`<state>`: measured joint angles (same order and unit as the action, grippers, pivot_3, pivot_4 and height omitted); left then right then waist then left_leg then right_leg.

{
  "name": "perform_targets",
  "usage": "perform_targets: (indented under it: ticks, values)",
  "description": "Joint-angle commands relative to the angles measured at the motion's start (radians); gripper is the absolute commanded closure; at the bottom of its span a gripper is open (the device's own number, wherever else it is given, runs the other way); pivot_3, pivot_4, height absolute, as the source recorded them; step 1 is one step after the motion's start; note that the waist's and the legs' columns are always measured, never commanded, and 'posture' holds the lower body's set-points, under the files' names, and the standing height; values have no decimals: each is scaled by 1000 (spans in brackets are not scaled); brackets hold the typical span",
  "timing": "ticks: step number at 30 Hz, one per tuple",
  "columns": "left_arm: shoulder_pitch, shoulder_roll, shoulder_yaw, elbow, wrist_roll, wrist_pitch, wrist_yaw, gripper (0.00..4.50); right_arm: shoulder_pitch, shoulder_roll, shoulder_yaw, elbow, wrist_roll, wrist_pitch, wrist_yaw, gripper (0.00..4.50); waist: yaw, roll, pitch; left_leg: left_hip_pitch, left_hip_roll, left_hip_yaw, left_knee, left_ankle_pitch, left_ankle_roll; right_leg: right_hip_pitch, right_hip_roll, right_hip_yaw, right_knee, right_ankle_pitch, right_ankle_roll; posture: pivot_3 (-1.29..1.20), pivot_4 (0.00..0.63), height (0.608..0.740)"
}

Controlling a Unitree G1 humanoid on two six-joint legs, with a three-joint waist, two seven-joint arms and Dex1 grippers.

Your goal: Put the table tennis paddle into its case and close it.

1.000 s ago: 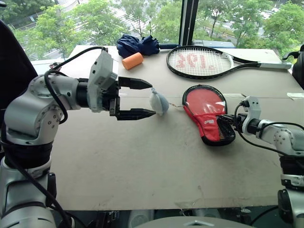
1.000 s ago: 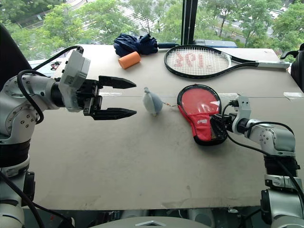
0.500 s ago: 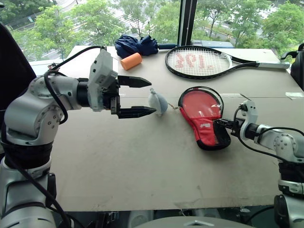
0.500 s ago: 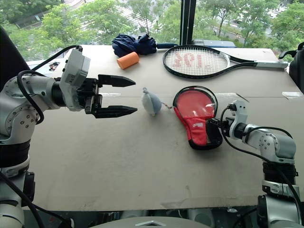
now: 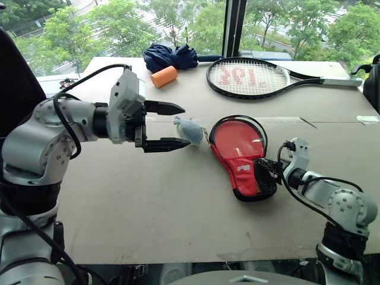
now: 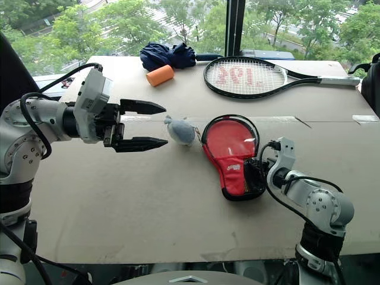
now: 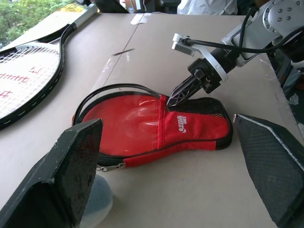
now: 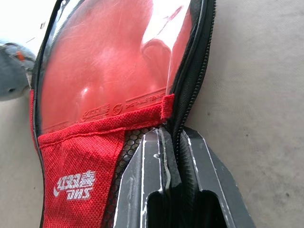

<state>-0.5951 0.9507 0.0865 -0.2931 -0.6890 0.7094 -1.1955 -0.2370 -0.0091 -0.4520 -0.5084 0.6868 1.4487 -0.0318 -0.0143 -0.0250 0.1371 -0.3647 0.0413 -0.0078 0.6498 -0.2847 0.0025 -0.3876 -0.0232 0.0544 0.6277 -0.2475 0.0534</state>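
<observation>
Across the beige tabletop (image 5: 148, 196) the clenched right claw (image 7: 176, 97), pinching the red-and-black paddle-shaped case (image 5: 240, 155) at its zipper edge, has dragged it toward the released left claw (image 5: 171, 126), whose tips now flank the fuzzy grey-blue ball charm (image 5: 187, 129), readying the zip-up.

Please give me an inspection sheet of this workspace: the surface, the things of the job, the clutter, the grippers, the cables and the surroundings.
Surface: beige table, tape strip across it.
Job's things: case lies flat, its zip edge partly open; red paddle inside behind the clear window; fuzzy ball charm beside the case.
Clutter: tennis racket, orange cylinder, dark blue fabric bundle at the far edge.
Grippers: left gripper jaws open, off the table by the charm; right gripper jaws shut on the case's edge.
Cables: black cables on both arms.
Surroundings: window, trees outside.
</observation>
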Motion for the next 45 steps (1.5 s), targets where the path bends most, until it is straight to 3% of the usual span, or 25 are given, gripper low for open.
perform_targets:
  ticks: [1,7,23,36,45]
  values:
    - [-5,17,43,-10,-9,-17,-3,0,40,82,-54,-150,-18,134,-72,4434,1,0,0,0,0,0,0,0,0,0,0,0,0,0,0,0,150,740]
    - [-20,11,25,16,4,-33,-25,0,85,107,-34,-239,12,166,-68,4434,-1,2,1,0,-1,1,0,0,0,0,-1,0,-1,-2,-4,0,150,740]
    - [-9,16,17,24,2,-45,-36,0,62,60,84,-178,-13,166,4,4434,-28,1,1,-1,0,1,-2,0,0,-2,-1,1,0,-2,-3,0,150,740]
    - [-10,13,12,29,4,-48,-34,0,35,-150,237,-117,-12,84,168,4434,-28,-1,0,0,0,2,-2,0,0,-2,0,1,-1,-3,-3,0,150,740]
    - [-7,18,16,25,2,-47,-35,0,69,-106,267,-168,-7,103,174,4434,-28,-1,0,-1,0,1,-3,0,0,-3,0,1,-1,-3,-3,0,150,740]
